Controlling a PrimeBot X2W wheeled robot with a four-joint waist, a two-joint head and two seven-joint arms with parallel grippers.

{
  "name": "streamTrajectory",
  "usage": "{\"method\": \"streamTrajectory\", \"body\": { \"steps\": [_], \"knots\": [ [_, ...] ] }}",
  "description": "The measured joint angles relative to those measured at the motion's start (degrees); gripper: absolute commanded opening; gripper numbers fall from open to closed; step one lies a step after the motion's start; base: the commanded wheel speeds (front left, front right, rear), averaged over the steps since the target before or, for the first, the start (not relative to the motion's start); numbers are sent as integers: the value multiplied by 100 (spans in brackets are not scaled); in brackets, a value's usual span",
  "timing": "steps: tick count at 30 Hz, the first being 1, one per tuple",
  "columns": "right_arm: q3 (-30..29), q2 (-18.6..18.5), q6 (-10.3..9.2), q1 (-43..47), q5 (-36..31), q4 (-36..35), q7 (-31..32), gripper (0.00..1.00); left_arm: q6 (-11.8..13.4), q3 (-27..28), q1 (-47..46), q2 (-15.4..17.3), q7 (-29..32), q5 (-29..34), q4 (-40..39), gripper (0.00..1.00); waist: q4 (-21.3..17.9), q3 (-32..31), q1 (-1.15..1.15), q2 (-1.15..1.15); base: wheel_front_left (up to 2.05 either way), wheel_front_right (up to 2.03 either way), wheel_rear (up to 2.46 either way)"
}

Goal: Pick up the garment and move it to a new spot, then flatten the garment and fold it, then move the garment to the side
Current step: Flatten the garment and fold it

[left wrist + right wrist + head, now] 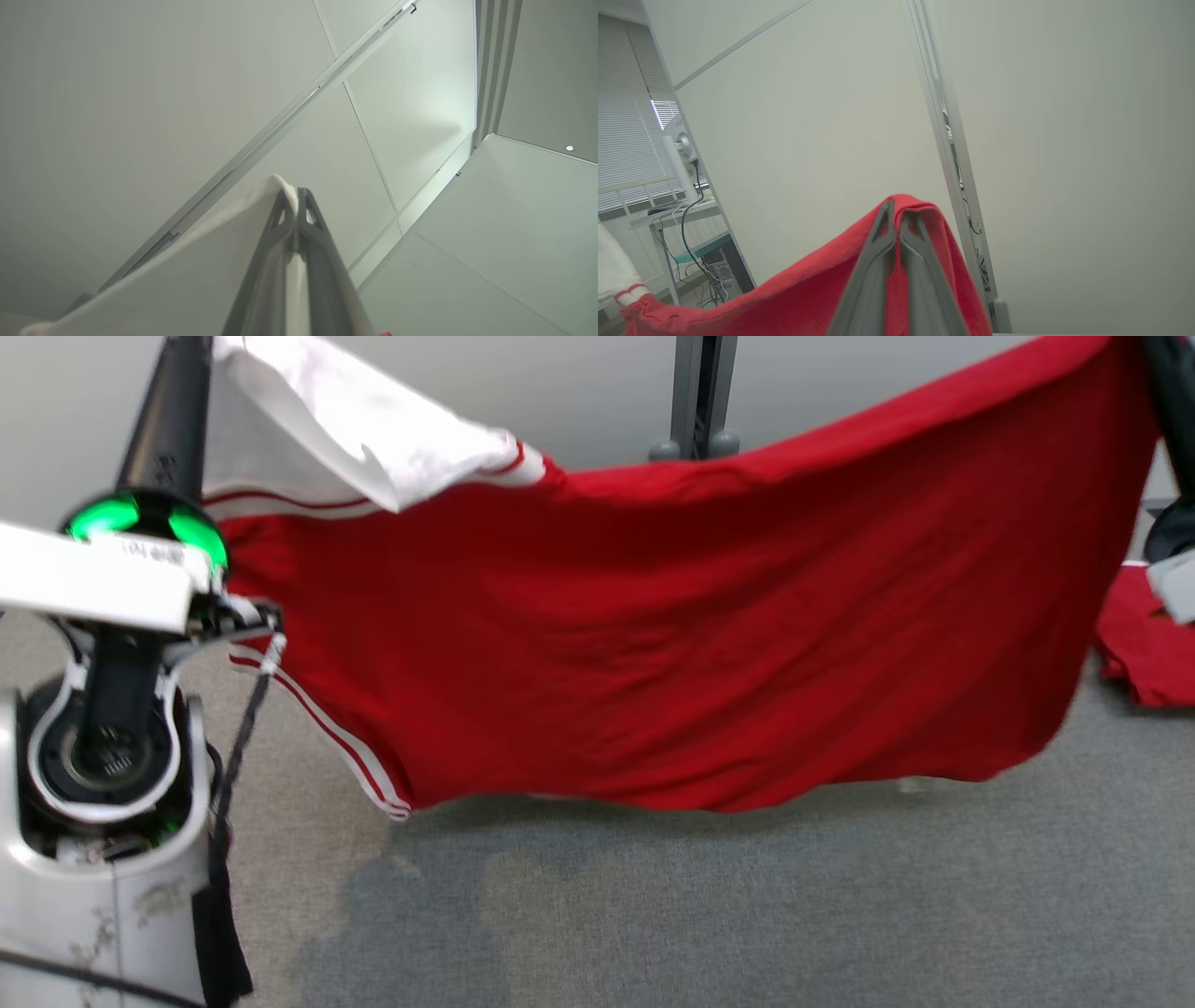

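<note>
Our left gripper point(294, 193) and right gripper point(896, 210) each clamp shut on a top corner of the garment point(691, 635), so we hold it spread wide above the carpet point(747, 915), likely to smooth it before laying it flat.

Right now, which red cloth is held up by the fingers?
The large red garment with white trim: it hangs between the fingers of the left gripper and the right gripper. The smaller red cloth lies on the grey surface at right.

Soft even light, slight blur
</note>
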Motion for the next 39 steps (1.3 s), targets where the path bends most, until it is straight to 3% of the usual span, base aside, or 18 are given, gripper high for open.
{"method": "streamTrajectory", "body": {
  "steps": [8, 13, 18, 26, 29, 34, 39],
  "knots": [
    [-424, 91, 0, -1584, -71, 213, 831, 0, 594, -48, -1751, 254, 439, 43, 637, 0, 36, 764, 0, 0, 0, 0, 0],
    [-170, 88, 0, -3152, -99, 1066, 957, 0, 556, -142, -3416, 414, 413, 249, 1653, 0, 63, 1527, 0, 0, 0, 0, 0],
    [225, -60, 0, -4597, -143, 2204, 235, 0, 180, -275, -5152, 578, -21, 679, 3004, 0, 60, 2335, 0, 0, 0, 0, 0],
    [1028, -191, 0, -6125, -13, 3451, -1702, 0, -670, -134, -6984, 486, -1500, 1023, 4462, 0, 24, 3287, 0, 0, 0, 0, 0],
    [1306, -278, 0, -6232, 285, 3771, -2167, 0, -961, -125, -7184, 438, -1802, 1027, 4815, 0, 49, 3486, 0, 0, 0, 0, 0],
    [1778, -405, 0, -6004, 681, 4184, -2406, 0, -1265, -224, -7111, 408, -1926, 1076, 5281, 0, 133, 3669, 0, 0, 0, 0, 0],
    [2386, -564, 0, -5255, 1315, 4652, -2732, 0, -1660, -414, -6403, 348, -1858, 1066, 6001, 0, 327, 3878, 0, 0, 0, 0, 0]
  ]
}}
